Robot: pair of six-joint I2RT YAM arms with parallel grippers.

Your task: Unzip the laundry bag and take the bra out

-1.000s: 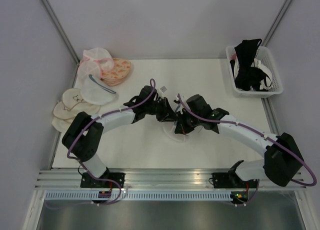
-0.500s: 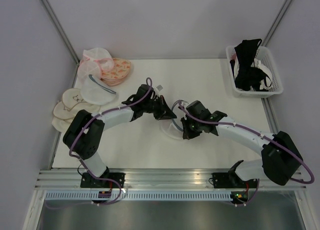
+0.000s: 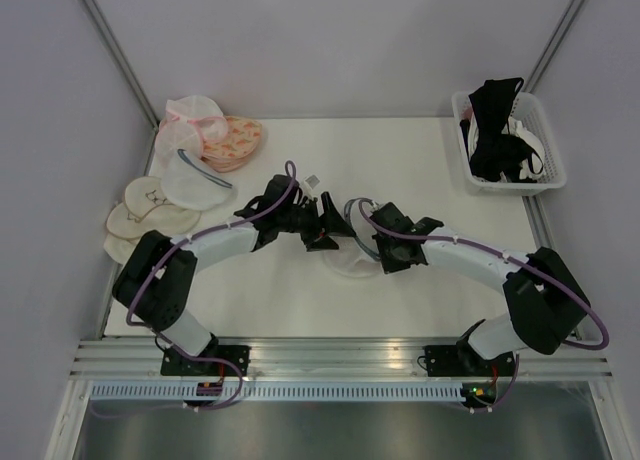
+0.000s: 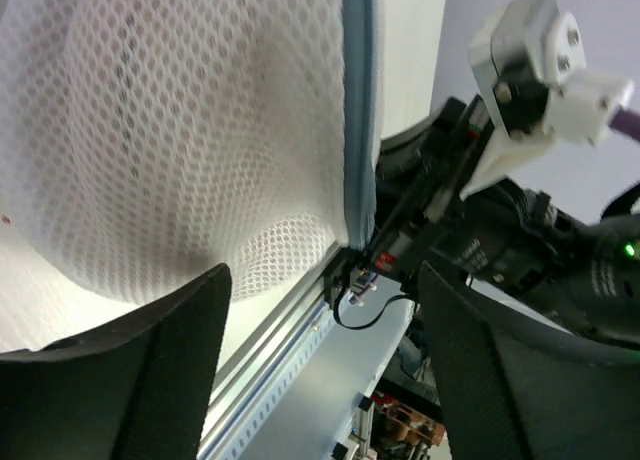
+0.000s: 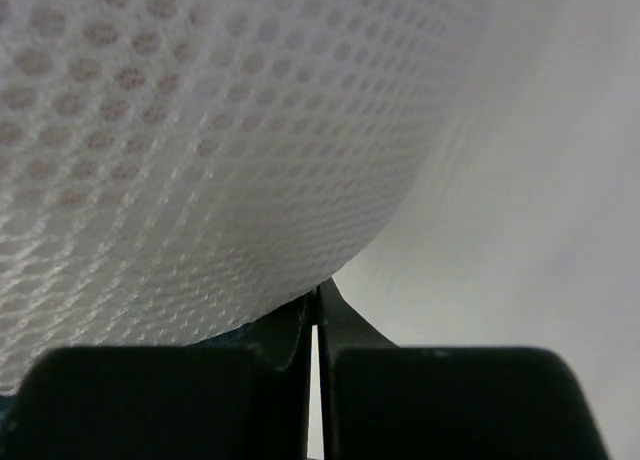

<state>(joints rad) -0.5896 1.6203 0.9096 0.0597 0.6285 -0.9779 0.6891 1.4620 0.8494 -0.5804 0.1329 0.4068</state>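
Bag (image 3: 350,265): white mesh dome, lying on the tabletop (image 3: 420,170) near its middle, directly between the two claws.

Left claw (image 3: 330,225): released. In the wrist view its two fingers (image 4: 150,380) stand wide apart with nothing between them. The bag's mesh wall fills the space just beyond the tips, and the grey-blue zipper rim (image 4: 357,100) runs down its right side. Whether the zipper is closed along that stretch cannot be told.

Right claw (image 3: 378,248): clenched. Its wrist view shows the fingers (image 5: 400,400) pressed together, their tips at the lower edge of the mesh. Whether they pinch mesh, the zipper pull or nothing cannot be told. From the left wrist view, this claw sits at the lower end of the zipper rim.

Bra: not discernible; only a dim shadow shows through the mesh.

Other items, all well apart from the bag:
- Basket (image 3: 552,165) at the far right corner, holding black bras (image 3: 495,130).
- At the far left edge, a pink pouch (image 3: 190,120) and an orange patterned bra (image 3: 238,140) lie side by side.
- A second white pouch (image 3: 190,185) lies nearer than those.
- Cream cups (image 3: 140,218) are stacked at the left margin.
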